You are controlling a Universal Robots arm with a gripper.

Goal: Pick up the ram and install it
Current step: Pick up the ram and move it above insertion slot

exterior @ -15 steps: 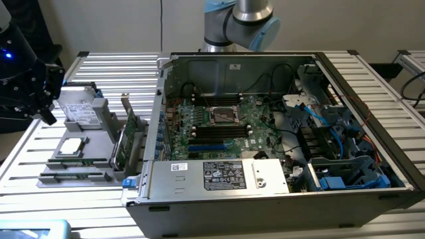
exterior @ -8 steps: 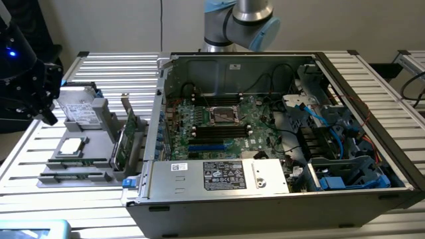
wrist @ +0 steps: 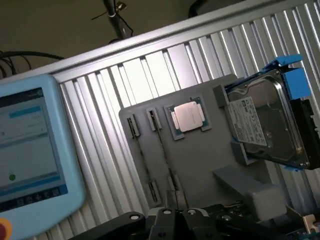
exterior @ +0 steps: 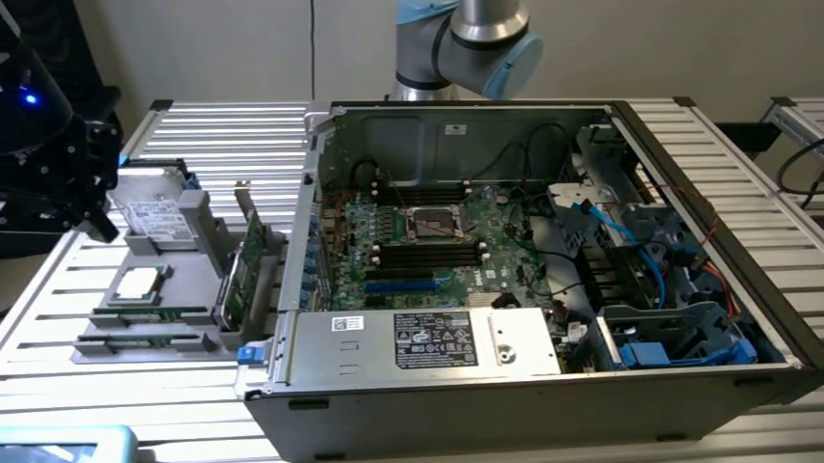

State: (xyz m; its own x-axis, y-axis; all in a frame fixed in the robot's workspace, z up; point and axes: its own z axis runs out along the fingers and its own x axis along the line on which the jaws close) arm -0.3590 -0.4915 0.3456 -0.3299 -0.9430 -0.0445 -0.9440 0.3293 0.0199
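Wrist view: gripper [wrist: 175, 222] hangs above the grey tray [wrist: 200, 160]; it is shut and holds nothing. The ram [wrist: 142, 156] stands thin and edge-on, so a misaligned descent could knock it askew.

Two ram sticks [exterior: 149, 312], one processor [exterior: 138, 282], one hard drive [exterior: 156, 212].

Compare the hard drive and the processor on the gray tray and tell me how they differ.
The hard drive is much larger than the processor. The hard drive stands propped up, with blue rails on its sides, while the processor lies flat in a square recess. The hard drive carries a white printed label, and the processor shows a bare metal lid. Both are silvery and sit on the gray tray.
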